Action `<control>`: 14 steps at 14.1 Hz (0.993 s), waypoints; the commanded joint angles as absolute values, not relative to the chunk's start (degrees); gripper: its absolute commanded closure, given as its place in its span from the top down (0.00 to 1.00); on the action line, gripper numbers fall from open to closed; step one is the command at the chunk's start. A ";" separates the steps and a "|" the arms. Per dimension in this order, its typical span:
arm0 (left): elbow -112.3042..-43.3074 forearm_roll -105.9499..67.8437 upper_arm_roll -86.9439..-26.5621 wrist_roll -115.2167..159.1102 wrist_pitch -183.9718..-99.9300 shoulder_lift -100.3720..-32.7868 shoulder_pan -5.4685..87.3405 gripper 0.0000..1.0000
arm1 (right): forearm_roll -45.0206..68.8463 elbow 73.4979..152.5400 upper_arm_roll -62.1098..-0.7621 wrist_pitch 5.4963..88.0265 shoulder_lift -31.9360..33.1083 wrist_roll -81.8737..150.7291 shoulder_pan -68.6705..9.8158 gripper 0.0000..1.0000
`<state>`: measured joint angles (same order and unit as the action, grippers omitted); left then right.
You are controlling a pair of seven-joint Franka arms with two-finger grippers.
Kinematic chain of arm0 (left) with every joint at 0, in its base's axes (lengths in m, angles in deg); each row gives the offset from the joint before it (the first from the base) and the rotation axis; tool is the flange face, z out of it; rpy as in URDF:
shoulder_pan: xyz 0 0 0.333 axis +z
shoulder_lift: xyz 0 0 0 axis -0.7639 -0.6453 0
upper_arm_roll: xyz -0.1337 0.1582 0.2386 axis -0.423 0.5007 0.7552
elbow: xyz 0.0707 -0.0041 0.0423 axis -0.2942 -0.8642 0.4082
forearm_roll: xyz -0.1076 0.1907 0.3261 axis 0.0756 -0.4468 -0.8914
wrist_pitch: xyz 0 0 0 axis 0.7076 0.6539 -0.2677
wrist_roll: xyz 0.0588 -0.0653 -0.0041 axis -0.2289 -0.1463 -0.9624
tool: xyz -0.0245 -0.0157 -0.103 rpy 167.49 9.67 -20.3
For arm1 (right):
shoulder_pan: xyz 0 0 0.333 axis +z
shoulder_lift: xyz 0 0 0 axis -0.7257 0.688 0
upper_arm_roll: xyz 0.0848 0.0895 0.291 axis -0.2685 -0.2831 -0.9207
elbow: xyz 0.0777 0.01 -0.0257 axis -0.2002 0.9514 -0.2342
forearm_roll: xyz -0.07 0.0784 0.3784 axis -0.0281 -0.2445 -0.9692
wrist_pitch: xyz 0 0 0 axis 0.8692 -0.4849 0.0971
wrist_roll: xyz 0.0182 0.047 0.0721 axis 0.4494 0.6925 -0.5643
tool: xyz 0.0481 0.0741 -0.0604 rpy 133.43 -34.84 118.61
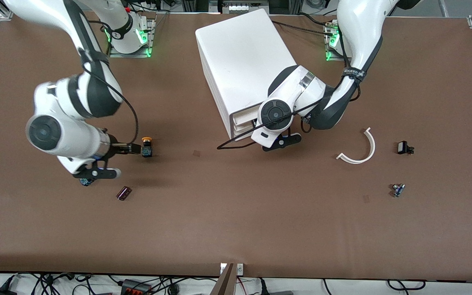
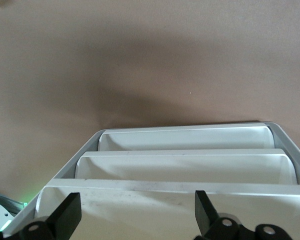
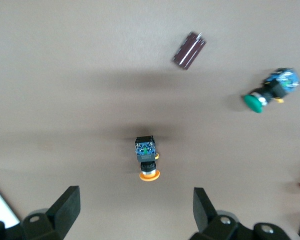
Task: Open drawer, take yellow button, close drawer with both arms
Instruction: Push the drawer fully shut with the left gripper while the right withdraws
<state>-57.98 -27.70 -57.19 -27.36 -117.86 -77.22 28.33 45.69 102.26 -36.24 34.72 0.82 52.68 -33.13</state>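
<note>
While the orange-capped button [image 1: 146, 146] lies on its side on the brown worktop [image 1: 236, 221], well apart from the white cabinet [image 1: 242, 65] and toward the right arm's end, the right tool [image 3: 135, 210] hovers directly over it with its fingers [image 3: 66, 207] spread wide and nothing between them. The button rests free, cap pointing toward the tool in the right wrist view, so by the look of it the taking step is finished and the part is set down. A dark maroon capacitor [image 1: 123, 193] lies nearer the front camera than the button, and a green-capped button [image 3: 272, 90] shows close by in the right wrist view.

At the cabinet, the left tool [image 2: 137, 215] sits at the front of the top drawer [image 2: 179, 197], jaws fully apart and holding nothing. In the left wrist view the drawer's front sits flush with the two lower drawers [image 2: 184, 152], so it appears fully shut.

Judging from this, the closing step is finished. The next move calls for the left tool to back away from the shut drawer, keeping the move straight so the light cabinet does not slide, while the right arm lifts clear of the button without nudging it.
</note>
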 commanded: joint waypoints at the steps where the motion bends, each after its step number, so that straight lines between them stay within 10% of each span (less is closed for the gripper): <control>1: -60.71 -26.73 -57.94 -27.50 -117.25 -75.06 28.19 1.00 | 45.77 102.33 -35.92 32.92 -4.93 53.09 -33.95 1.00; 14: -57.02 -40.52 -57.59 -10.49 -117.60 -72.26 39.33 1.00 | 45.86 91.69 -30.55 24.83 -9.25 49.74 -40.44 1.00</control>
<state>-56.96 -37.88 -57.16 -17.65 -117.87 -74.74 35.30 45.74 92.83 -30.09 26.15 -7.32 50.15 -38.59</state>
